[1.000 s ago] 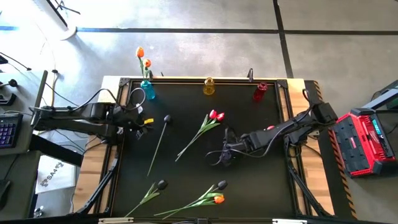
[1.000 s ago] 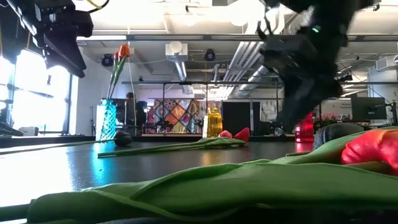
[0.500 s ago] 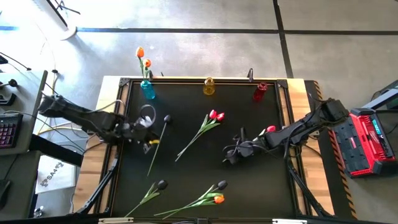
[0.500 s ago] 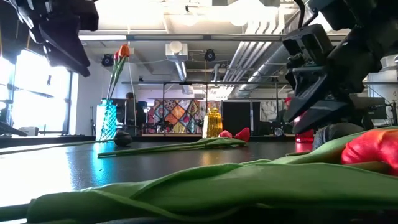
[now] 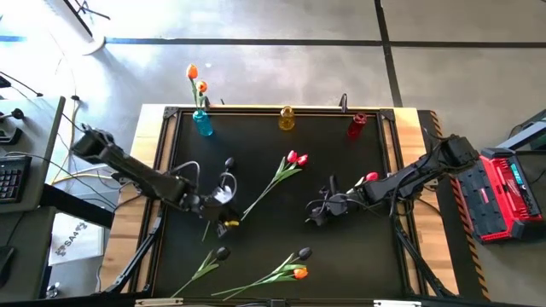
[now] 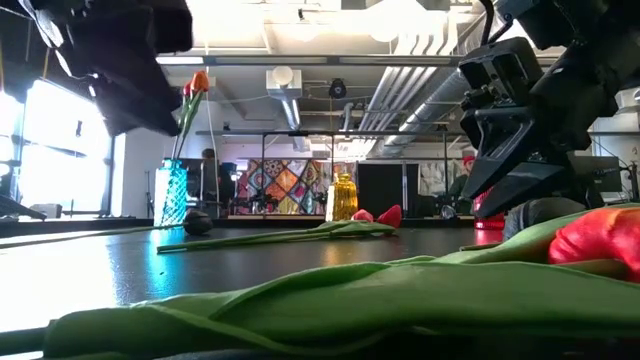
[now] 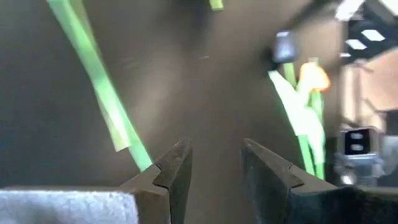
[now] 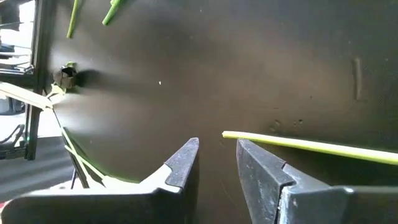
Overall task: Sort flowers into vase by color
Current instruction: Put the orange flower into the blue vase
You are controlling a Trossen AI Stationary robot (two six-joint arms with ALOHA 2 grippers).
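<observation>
My left gripper hangs open over the lower stem of a black tulip. In the left wrist view that green stem runs just outside one finger. My right gripper is open near the table's middle. A red tulip's head shows beside its arm, and in the right wrist view the pale stem end lies on the mat just beyond the fingertips. A teal vase holds two orange tulips. A yellow vase and a red vase stand along the far edge.
Two red tulips lie together mid-table, stems slanting toward the near left. Near the front edge lie a black tulip, another black one and an orange one. A raised frame rims the black mat.
My left gripper has swung from the table's left edge beside the teal vase toward the near right, ending over the black tulip's stem. My right gripper shifted a little toward the right edge early on and has since kept still. No flower has moved.
</observation>
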